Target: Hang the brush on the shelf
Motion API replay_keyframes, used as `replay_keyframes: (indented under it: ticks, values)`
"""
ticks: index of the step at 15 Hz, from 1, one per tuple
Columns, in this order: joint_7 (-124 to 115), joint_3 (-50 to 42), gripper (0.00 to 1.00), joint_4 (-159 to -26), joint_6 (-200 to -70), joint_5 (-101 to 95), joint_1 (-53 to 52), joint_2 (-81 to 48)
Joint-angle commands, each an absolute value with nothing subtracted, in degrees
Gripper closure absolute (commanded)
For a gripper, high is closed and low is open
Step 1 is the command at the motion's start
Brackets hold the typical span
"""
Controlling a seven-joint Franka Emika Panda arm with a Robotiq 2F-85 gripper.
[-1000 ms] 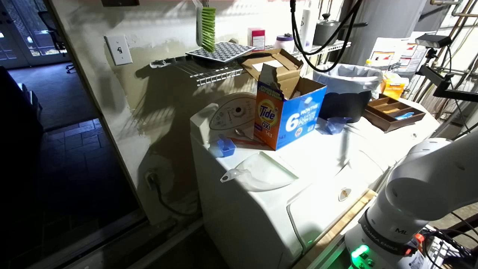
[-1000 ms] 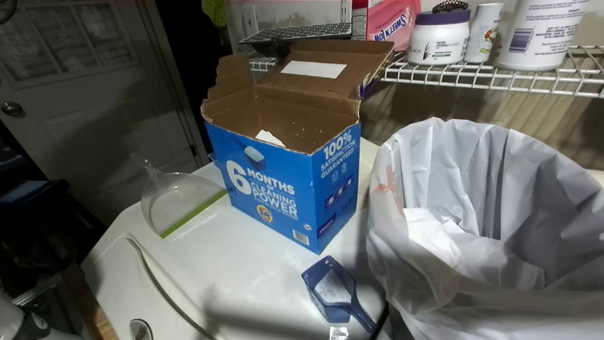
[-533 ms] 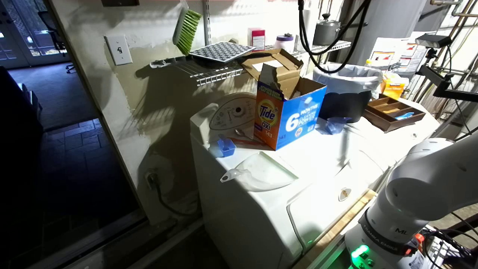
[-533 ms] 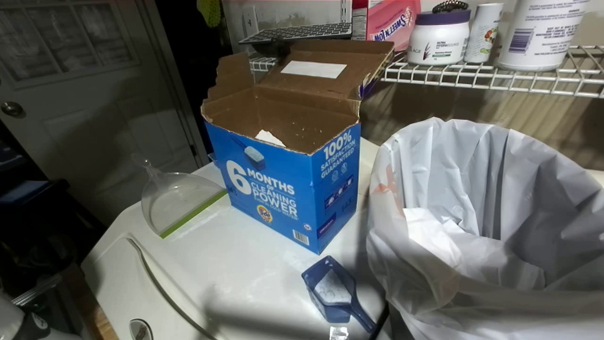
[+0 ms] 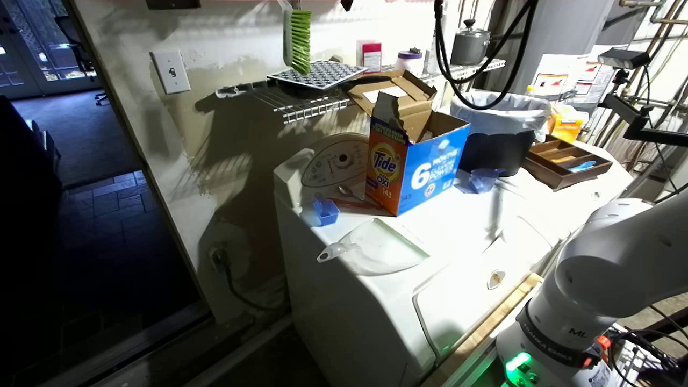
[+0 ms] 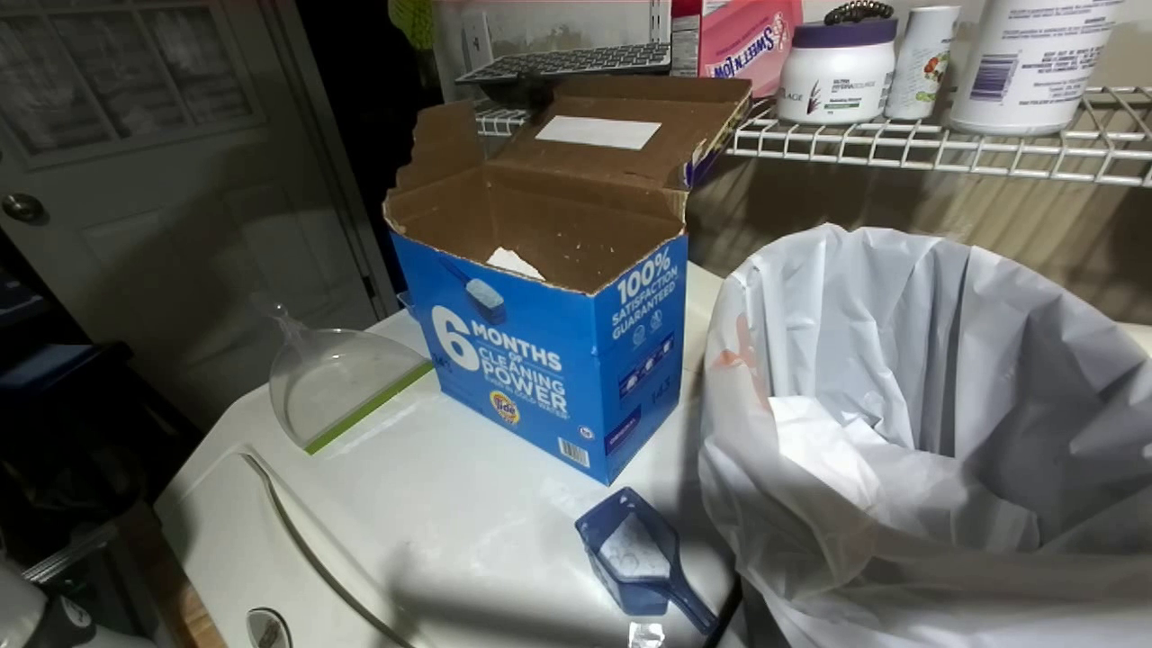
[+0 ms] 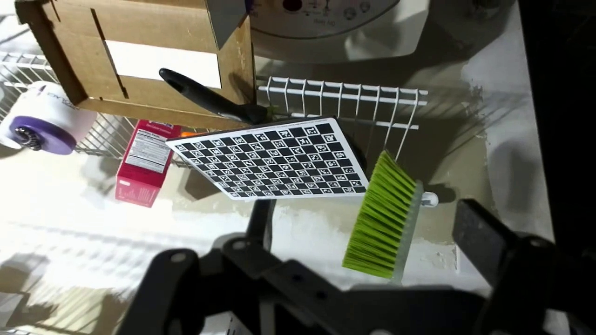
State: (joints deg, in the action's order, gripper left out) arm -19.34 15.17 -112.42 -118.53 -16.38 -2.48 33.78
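Scuffed pale wall [image 5: 228, 40] backs the oblong lime-bristled plastic brush [image 7: 384, 218] hanging at wrist-view four o'clock, black two-fingered gripper [image 7: 365, 211] gaping. Likely light, the brush should pinch best by its stiffer spine [image 7: 408, 232].

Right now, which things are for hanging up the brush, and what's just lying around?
For the job: brush, wire shelf, robot's fingers.

Just around: detergent box, dustpan, dark blue scoop, checkered board, bin, wooden tray.
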Motion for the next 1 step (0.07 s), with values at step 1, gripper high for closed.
replay_keyframes:
  ticks: [1]
  values:
    - [-19.2, 15.5, 0.0, -112.2, -118.4, -16.1, -2.0, 33.7]
